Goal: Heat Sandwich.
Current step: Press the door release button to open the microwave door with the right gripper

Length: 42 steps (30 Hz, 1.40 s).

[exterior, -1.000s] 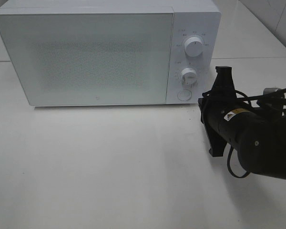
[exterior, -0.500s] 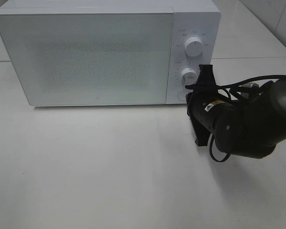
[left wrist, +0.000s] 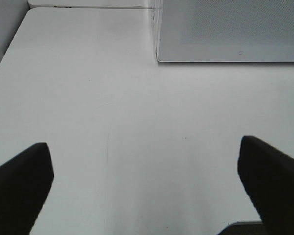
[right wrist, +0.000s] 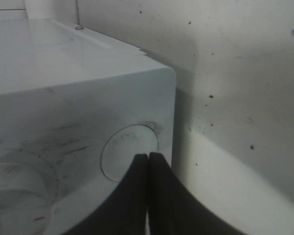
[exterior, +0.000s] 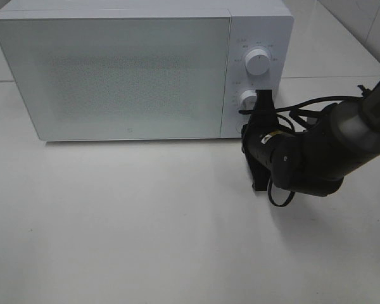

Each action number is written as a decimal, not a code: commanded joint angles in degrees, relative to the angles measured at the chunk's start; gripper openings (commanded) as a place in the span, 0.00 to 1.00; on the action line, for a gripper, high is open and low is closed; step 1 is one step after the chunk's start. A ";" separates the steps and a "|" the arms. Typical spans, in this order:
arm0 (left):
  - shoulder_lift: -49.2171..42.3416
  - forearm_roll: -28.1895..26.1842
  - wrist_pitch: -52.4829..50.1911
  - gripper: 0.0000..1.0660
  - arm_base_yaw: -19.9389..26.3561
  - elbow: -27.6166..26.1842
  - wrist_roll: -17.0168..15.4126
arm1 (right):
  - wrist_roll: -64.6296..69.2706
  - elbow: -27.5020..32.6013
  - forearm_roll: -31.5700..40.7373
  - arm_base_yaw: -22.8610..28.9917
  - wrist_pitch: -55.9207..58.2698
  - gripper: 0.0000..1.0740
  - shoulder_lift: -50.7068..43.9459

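Observation:
The sandwich is not in any view. The white microwave (exterior: 114,69) stands at the back of the table with its door closed. My right gripper (exterior: 250,136) is at the bottom of its control panel, below the lower knob (exterior: 248,99). In the right wrist view the gripper (right wrist: 148,157) is shut and empty, with its fingertips at the round button (right wrist: 122,154) in the panel's lower corner. My left gripper (left wrist: 143,144) is open and empty over bare table, in front of the microwave's left corner (left wrist: 159,54); it is out of the exterior view.
The upper knob (exterior: 258,63) sits above the lower one. The right arm's black body and cables (exterior: 316,149) lie over the table to the right of the microwave. White table (exterior: 126,221) stretches in front.
The right arm has moved left and toward the microwave, bringing its shut gripper from beside the panel up to the round button. The microwave door stays closed.

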 commanded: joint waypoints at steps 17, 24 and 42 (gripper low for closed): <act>-0.92 -0.40 -0.74 0.92 0.17 0.11 -0.11 | -1.03 -4.93 -1.66 -1.95 -1.55 0.00 1.66; -0.92 -0.40 -0.74 0.92 0.17 0.11 -0.11 | -1.32 -4.93 -1.66 -1.95 -0.97 0.00 0.29; -0.92 -0.40 -0.74 0.92 0.17 0.11 -0.11 | -2.41 -5.16 -1.60 -1.95 -11.46 0.00 0.23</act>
